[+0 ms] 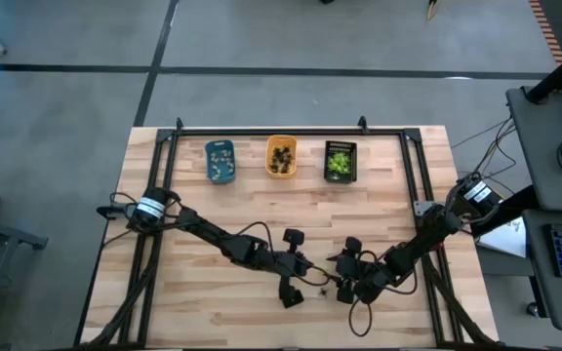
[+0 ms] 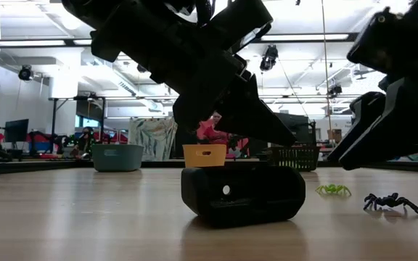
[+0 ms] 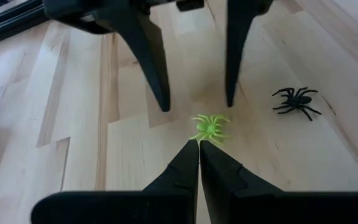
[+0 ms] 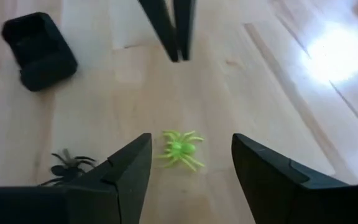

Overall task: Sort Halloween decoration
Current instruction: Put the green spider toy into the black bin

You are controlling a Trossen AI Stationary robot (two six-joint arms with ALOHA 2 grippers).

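A yellow-green spider figure lies on the wooden table near its front edge, also seen in the left wrist view. My right gripper is open, with one finger on either side of that spider and not touching it. My left gripper is shut and points at the same spider from the opposite side, its tips a short way off. A black spider figure lies on the table close by; in the right wrist view a finger partly hides it.
At the far side stand a blue tray, an orange tray and a black tray, each holding small figures. A black rounded block sits on the table near the grippers. A black frame runs round the tabletop.
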